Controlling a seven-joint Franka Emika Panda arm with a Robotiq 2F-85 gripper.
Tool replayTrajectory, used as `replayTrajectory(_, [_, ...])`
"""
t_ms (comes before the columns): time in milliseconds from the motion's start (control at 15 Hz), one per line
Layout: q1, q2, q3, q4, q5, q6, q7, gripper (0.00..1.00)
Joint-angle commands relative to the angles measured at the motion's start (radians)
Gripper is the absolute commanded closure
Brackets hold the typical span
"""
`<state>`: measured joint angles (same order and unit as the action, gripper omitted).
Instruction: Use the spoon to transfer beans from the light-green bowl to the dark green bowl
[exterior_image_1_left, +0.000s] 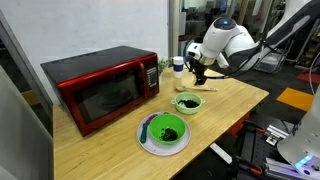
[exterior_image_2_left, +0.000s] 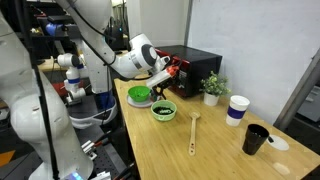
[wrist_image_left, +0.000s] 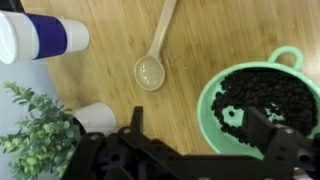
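The wooden spoon (wrist_image_left: 150, 70) lies flat on the table, handle pointing away, not held; it also shows in an exterior view (exterior_image_2_left: 194, 133). The light-green bowl (wrist_image_left: 208, 112) holds dark beans (wrist_image_left: 265, 95) and appears in both exterior views (exterior_image_1_left: 187, 109) (exterior_image_2_left: 163, 116). The dark green bowl (exterior_image_1_left: 150, 125) (exterior_image_2_left: 133, 95) sits on a white plate (exterior_image_1_left: 148, 146) with dark beans inside. My gripper (wrist_image_left: 200, 125) is open above the table, one finger beside the spoon and the other over the light-green bowl's beans. It hovers above that bowl (exterior_image_1_left: 199, 72) (exterior_image_2_left: 160, 85).
A red-and-black microwave (exterior_image_1_left: 100, 90) stands behind the bowls. A small potted plant (wrist_image_left: 35, 135), a white cup with a blue band (wrist_image_left: 40, 35) and a black cup (exterior_image_2_left: 256, 139) stand near the spoon. The table's front edge (exterior_image_1_left: 215, 135) is close to the plate.
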<state>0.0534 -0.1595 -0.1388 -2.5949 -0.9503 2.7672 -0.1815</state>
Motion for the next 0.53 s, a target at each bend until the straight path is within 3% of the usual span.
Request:
replayTrajectory(0, [0.034,-0.173,0.043,-0.129,-0.069,0.048,0.008,0.0])
replayTrajectory(333, [0.104,-0.303,0.06,-0.232,-0.046,0.249,0.06,0.0])
replayTrajectory(400, [0.128,-0.262,0.043,-0.184,-0.067,0.261,0.104,0.0])
replayTrajectory(467, [0.11,-0.269,0.063,-0.193,-0.042,0.219,0.064,0.0])
